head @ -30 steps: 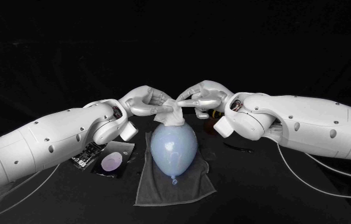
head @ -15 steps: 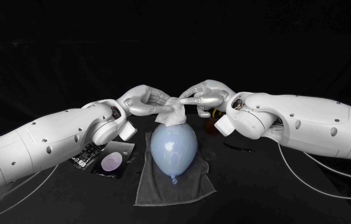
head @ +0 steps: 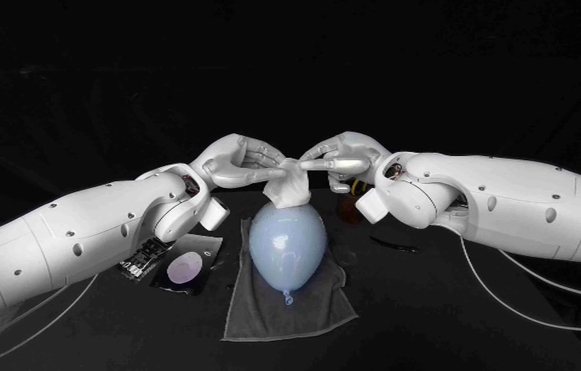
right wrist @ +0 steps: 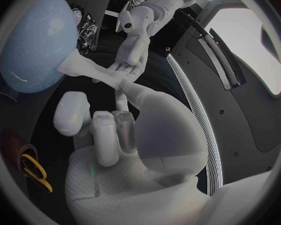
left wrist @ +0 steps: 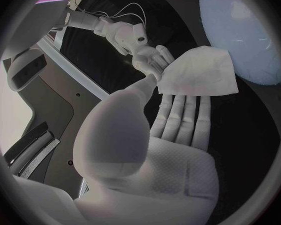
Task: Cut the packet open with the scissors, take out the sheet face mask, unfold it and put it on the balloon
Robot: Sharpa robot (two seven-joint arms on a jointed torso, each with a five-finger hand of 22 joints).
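mask: folded sheet mask (head: 288, 190) hangs over far end of balloon (head: 288, 238)
left hand (head: 243, 161): part open at mask's top edge
right hand (head: 339, 158): pinches same edge, just beside
handling: likely limp, wet, tearable; take separate layers at edge

White screw-dotted arms (head: 97, 228), silver fingers (head: 337, 164), thin white cables (head: 472, 266).

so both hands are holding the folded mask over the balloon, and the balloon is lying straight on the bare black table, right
Not quite. The balloon lies on a grey towel spread on the black table, not on bare tabletop; the head view shows it. And only the right hand holds the folded mask over the balloon.
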